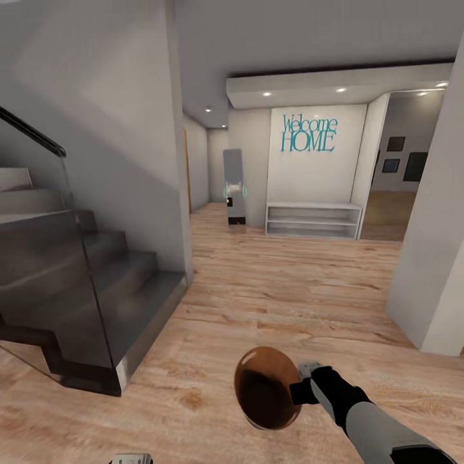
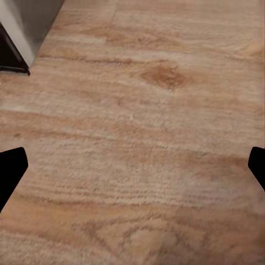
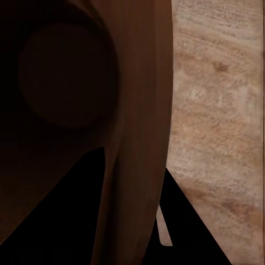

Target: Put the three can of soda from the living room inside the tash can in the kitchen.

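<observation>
Carrying step: my right gripper (image 1: 298, 390) is clamped on the rim of the round copper-brown-lined trash can (image 1: 264, 386), lower centre of frame over wood plank floor (image 1: 270, 283), left gripper (image 2: 132, 171) spread & empty; next, prob. drive on w/ bin kept steady.

Floor (image 1: 277, 290): light wood planks, visible grain and knots, low sheen. Tash can (image 1: 264, 386): glossy copper-brown inside, smooth. Right end effector (image 1: 303, 390): matt black, plastic-looking. Stairs (image 1: 96, 270): smooth dark grey treads, clear glass balustrade (image 1: 84, 283). Walls (image 1: 116, 129): matt grey paint.
</observation>
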Controlling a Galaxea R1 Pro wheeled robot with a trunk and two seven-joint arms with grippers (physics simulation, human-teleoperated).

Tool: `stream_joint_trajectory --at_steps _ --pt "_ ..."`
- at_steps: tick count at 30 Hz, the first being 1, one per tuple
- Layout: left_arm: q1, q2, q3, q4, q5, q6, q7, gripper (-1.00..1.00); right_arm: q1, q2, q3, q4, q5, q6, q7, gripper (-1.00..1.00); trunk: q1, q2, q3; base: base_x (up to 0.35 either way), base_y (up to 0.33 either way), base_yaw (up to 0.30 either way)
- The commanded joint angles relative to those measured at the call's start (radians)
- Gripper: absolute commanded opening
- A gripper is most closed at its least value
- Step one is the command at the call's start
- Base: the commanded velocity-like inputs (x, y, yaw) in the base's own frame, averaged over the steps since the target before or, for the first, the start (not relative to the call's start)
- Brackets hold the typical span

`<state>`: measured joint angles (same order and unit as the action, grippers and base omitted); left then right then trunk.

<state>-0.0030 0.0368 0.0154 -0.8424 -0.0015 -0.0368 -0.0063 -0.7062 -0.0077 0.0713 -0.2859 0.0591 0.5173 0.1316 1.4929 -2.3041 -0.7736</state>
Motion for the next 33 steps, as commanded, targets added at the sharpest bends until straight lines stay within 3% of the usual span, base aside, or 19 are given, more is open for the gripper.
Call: stream_joint_trajectory --at_steps 1,11,23,29,30,33 --pt "0.0 0.0 0.0 0.0 0.0 0.0 0.0 1.0 0.002 -0.002 -0.007 -0.002 -0.016 0.0 0.008 -1.0 -0.004 0.007 0.003 0.0 0.0 0.0" --pt "0.0 0.0 0.0 0.001 0.0 0.0 0.0 1.0 0.053 -0.026 -0.006 0.001 -0.015 -0.073 0.013 -1.0 -0.042 0.077 0.035 0.0 0.0 0.0" --pt "0.0 0.0 -0.001 0.002 0.0 -0.001 -0.001 1.0 0.154 -0.091 -0.005 -0.001 -0.015 -0.262 0.025 -1.0 -0.088 0.161 0.072 0.0 0.0 0.0" --pt "0.0 0.0 -0.001 0.011 0.0 -0.001 -0.001 1.0 0.206 -0.13 0.001 -0.003 -0.002 -0.38 0.101 -1.0 -0.111 0.203 0.091 0.0 0.0 0.0" --pt "-0.003 0.0 -0.001 0.031 0.0 -0.002 0.0 1.0 0.219 -0.149 0.004 0.0 0.009 -0.415 0.13 -1.0 -0.115 0.21 0.094 0.0 0.0 0.0" --pt "-0.004 0.0 -0.001 0.041 0.0 -0.003 0.0 1.0 0.241 -0.168 0.005 -0.002 0.013 -0.438 0.145 -1.0 -0.127 0.231 0.104 0.0 0.0 0.0"
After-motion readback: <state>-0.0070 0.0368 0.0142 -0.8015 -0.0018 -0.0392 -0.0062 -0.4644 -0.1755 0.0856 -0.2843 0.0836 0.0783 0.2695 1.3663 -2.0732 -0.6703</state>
